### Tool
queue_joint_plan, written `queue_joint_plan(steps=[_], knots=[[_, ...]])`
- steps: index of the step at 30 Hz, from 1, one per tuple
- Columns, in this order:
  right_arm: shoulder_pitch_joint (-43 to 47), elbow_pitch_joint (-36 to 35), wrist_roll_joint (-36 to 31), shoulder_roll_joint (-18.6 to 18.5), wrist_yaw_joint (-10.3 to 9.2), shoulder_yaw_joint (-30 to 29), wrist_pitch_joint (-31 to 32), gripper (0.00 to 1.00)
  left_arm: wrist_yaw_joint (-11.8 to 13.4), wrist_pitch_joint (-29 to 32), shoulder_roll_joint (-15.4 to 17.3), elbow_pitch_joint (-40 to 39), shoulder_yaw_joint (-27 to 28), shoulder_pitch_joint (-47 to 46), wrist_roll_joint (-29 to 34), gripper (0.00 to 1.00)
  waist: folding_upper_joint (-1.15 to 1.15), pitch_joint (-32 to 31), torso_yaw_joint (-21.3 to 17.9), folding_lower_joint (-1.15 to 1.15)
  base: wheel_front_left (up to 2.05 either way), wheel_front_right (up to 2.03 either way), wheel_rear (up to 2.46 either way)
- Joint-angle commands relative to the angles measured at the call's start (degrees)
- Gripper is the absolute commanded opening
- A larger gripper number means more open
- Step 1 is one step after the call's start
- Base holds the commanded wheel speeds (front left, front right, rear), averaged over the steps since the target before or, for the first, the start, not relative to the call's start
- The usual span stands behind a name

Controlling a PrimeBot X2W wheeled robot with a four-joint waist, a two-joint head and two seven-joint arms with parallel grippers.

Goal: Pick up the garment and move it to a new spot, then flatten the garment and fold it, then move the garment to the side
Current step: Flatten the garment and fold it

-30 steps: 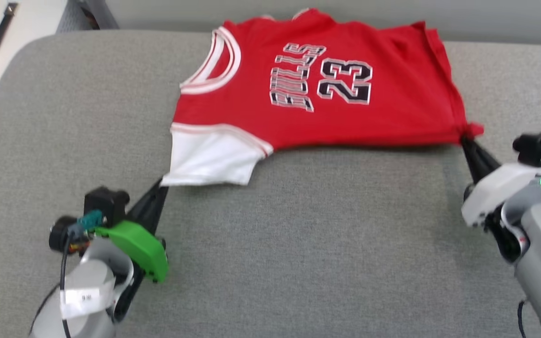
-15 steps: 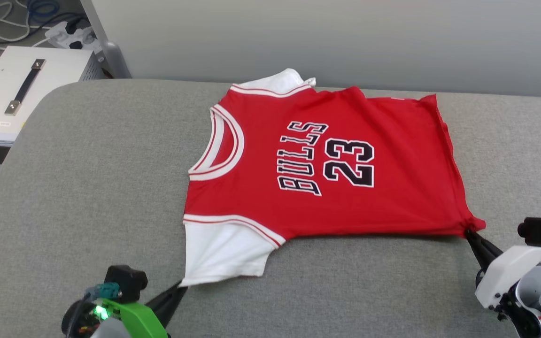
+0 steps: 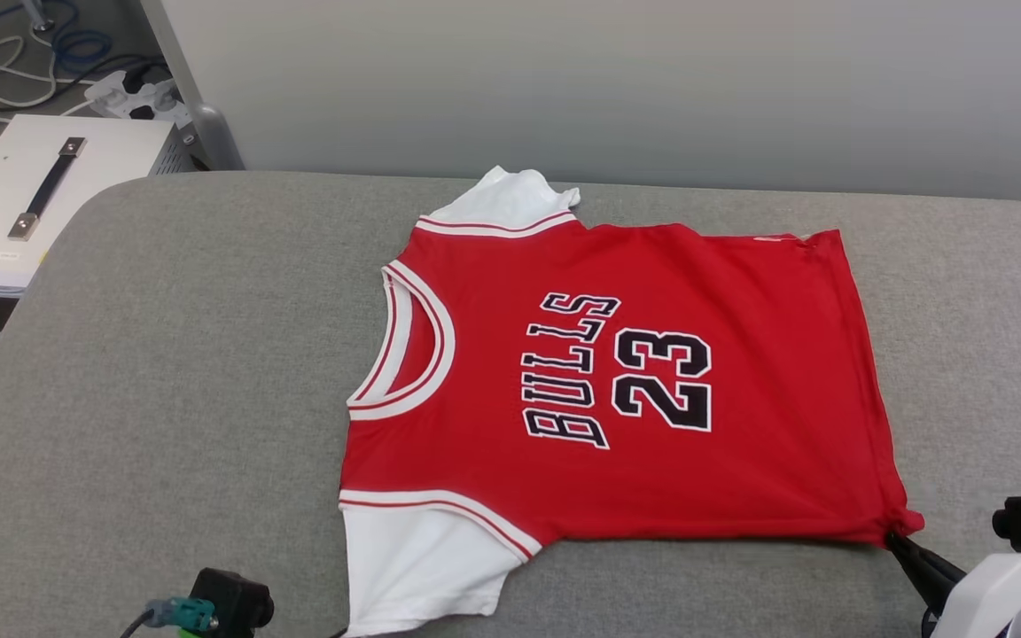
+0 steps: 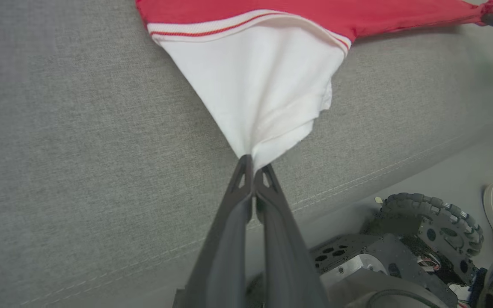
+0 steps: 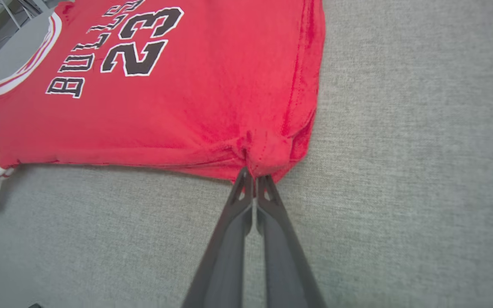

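Garment (image 3: 617, 390) flat, print up; collar left, hem right; long axis left-right.

Black white-edged "BULLS" lettering on the red garment (image 3: 617, 390), number "23" beside it, printed across its front

Lab-like room: white equipment case (image 3: 41, 190), power strip (image 3: 134, 93), loose cables (image 3: 76, 44) on floor.

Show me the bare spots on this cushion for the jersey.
Widest free patch: the grey cushion on the collar side of the garment, out to the rounded edge by the white case. A narrower strip lies right of the hem. Crowded: the near edge, where the left gripper and right gripper pinch corners.
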Motion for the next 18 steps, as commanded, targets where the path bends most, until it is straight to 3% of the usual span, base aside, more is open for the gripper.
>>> queue_joint_plan(steps=[1,8,18], knots=[[1.95,-1.57,-0.49,0.27,-0.45,-1.17,0.90,0.00,-0.32,0.15,0.69,-1.10,-0.07,1.44,-1.21,0.00,0.00,0.29,0.07,0.01,0.00,0.00,0.00],[5.69,-9.66,-3.42,1.89,-0.45,-7.73,5.15,0.00,-0.01,-3.06,1.01,-3.65,3.27,-2.08,-0.85,0.00,0.00,1.90,-0.06,0.01,0.00,0.00,0.00],[1.46,-17.05,-8.03,5.59,-0.45,-14.24,11.30,0.00,-0.33,-2.79,-0.68,-3.11,5.63,-12.65,-0.19,0.00,0.00,6.47,-1.45,0.01,0.00,0.00,0.00]])
